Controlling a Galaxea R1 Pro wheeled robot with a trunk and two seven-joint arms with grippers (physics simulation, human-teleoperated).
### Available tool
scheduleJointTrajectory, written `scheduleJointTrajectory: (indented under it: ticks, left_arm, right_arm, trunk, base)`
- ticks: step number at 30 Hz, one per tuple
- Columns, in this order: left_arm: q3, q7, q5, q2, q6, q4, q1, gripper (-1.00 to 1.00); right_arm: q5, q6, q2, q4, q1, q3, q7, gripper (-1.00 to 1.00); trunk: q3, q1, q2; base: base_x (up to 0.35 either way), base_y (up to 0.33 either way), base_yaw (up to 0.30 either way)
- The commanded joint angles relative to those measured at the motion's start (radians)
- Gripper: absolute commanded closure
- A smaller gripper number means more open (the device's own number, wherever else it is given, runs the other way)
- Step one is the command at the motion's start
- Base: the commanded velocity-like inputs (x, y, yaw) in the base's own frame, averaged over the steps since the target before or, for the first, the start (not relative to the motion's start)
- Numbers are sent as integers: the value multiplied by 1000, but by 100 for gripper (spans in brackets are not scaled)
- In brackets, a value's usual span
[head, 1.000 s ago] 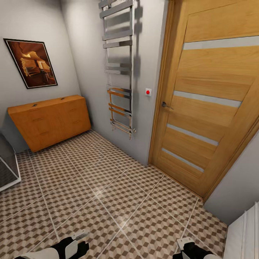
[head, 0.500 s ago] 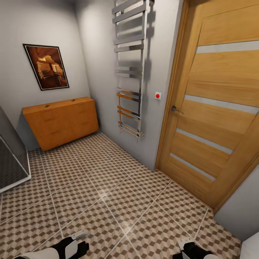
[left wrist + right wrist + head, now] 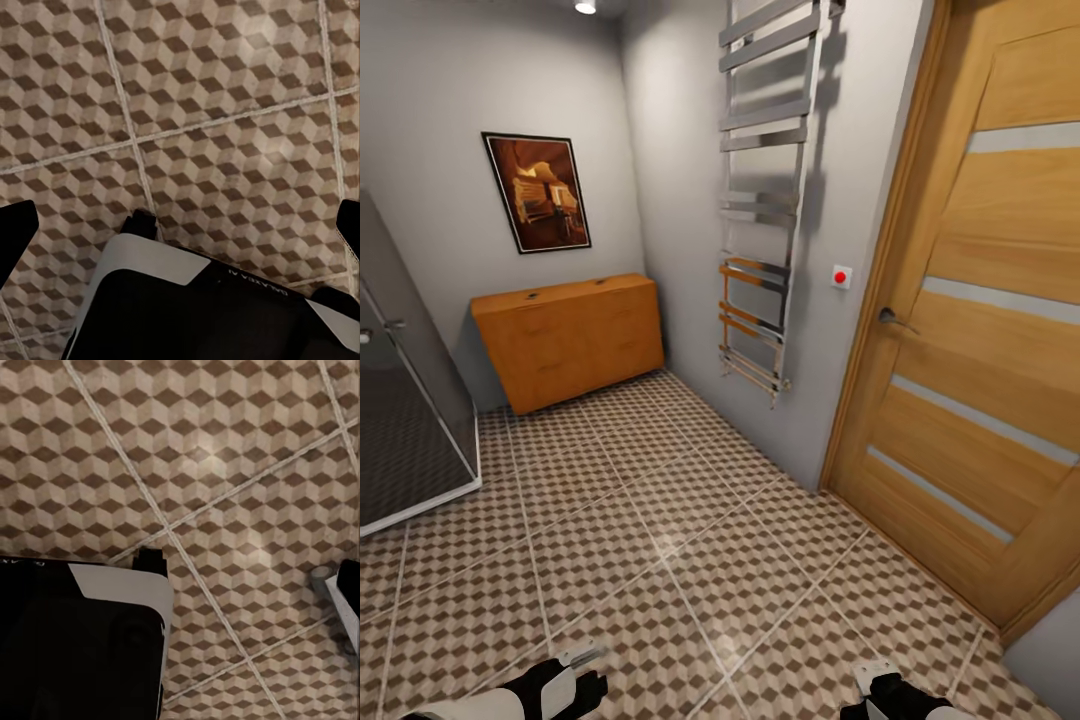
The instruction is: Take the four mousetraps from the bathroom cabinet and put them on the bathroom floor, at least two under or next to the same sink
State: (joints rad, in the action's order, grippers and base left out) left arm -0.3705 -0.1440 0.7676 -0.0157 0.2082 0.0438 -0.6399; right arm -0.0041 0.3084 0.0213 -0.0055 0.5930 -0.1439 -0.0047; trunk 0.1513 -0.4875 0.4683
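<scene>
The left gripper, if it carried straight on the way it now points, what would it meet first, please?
Most likely the bathroom floor. The left wrist view looks along the left gripper onto the cube-patterned tiles, with nothing lying between, though the robot's own dark and white body sits close by. How far off the floor is cannot be judged.

Cabinet [image 3: 568, 338]: orange-brown, at 11 o'clock, against the far wall, under a framed picture [image 3: 537, 192].
Bathroom floor [image 3: 660, 560]: cube-pattern tiles.
Towel rail [image 3: 765, 190]: chrome, at 12 o'clock.
Door [image 3: 980, 330]: wooden, at 2 o'clock.
Shower glass [image 3: 405, 400]: at 9 o'clock.
</scene>
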Motion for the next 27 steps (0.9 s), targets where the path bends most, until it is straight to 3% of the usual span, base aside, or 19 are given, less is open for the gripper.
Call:
scheduleJointTrajectory:
  ticks: [1, 11, 27]
  left_arm:
    - [-8, -2, 9, 0, 3, 1, -1, -100]
    - [-8, -2, 9, 0, 3, 1, -1, -100]
    - [-8, -2, 9, 0, 3, 1, -1, -100]
  right_arm:
    - [0, 5, 0, -1, 1, -6, 0, -100]
    - [1, 5, 0, -1, 0, -6, 0, -100]
    - [0, 5, -1, -1, 0, -6, 1, -100]
  trunk:
    - [2, -1, 2]
    - [0, -1, 2]
    - [0, -1, 2]
  base:
    - [253, 0, 262]
    - [296, 0, 222]
    - [331, 0, 33]
